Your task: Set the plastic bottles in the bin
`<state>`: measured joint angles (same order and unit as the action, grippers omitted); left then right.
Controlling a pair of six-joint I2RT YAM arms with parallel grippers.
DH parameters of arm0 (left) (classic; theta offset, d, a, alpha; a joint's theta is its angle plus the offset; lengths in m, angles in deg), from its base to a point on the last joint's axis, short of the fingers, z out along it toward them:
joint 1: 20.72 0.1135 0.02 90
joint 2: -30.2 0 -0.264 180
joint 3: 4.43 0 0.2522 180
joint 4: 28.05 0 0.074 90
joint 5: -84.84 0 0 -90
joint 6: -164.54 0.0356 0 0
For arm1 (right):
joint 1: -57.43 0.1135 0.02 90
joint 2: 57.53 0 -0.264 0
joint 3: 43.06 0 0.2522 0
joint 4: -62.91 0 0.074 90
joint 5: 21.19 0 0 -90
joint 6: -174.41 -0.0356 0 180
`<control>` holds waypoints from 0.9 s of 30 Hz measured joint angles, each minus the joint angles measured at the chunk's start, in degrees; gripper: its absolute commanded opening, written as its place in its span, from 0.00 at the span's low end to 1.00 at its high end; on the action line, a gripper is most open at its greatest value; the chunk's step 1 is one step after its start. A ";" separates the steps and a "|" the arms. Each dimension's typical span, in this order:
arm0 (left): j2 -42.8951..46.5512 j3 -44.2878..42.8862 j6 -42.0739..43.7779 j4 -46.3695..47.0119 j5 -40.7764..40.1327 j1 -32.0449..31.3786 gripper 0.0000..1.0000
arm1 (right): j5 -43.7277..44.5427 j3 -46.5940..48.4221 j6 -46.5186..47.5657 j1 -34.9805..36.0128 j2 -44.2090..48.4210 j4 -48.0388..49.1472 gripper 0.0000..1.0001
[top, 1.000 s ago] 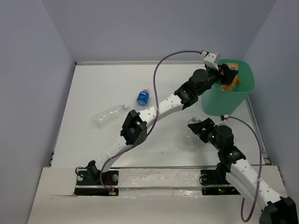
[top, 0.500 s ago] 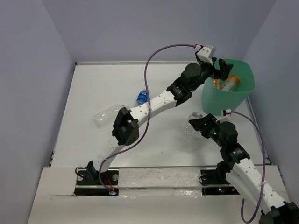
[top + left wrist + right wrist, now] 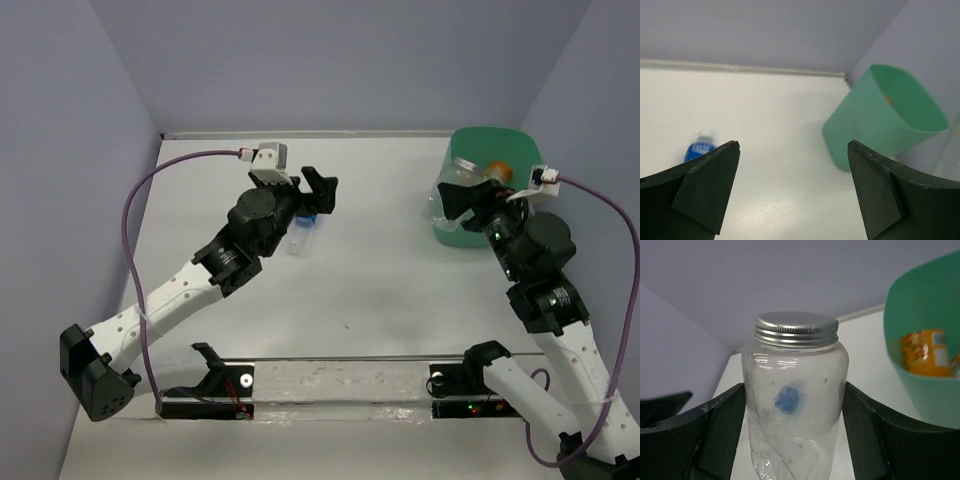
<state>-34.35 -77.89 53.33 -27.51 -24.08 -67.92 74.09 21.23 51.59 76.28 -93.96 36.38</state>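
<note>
Clearing plastic bottles off a white tabletop (image 3: 380, 280) into a bin. At left, left pincer (image 3: 792, 147) spread wide and empty above the surface, with a blue-labelled bottle (image 3: 700, 149) resting on the tabletop close by, not yet picked up. Farther right, right pincer (image 3: 795, 412) pinching a clear bottle with a silver cap (image 3: 795, 375), carried in the air just beside the rim of the mint-green bin (image 3: 865, 127), not yet let go. At far right, inside the bin, at least one orange bottle (image 3: 925, 352) already lying on the bottom. Judged past the midpoint: orange bottle binned, the clear one a short carry from release, the blue-labelled one left to fetch. Any further bottle possibly hidden beneath the left arm (image 3: 180, 290); impossible to tell from these views
</note>
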 measured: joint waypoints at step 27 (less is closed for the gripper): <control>-6.82 14.23 -3.54 -13.66 -5.86 4.94 0.99 | 18.10 26.91 20.72 -16.22 -32.54 -4.13 1.00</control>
<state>-41.17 -63.67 49.79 -41.17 -29.94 -62.98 92.19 48.13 72.31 60.06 -126.50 32.25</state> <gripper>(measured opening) 0.989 0.994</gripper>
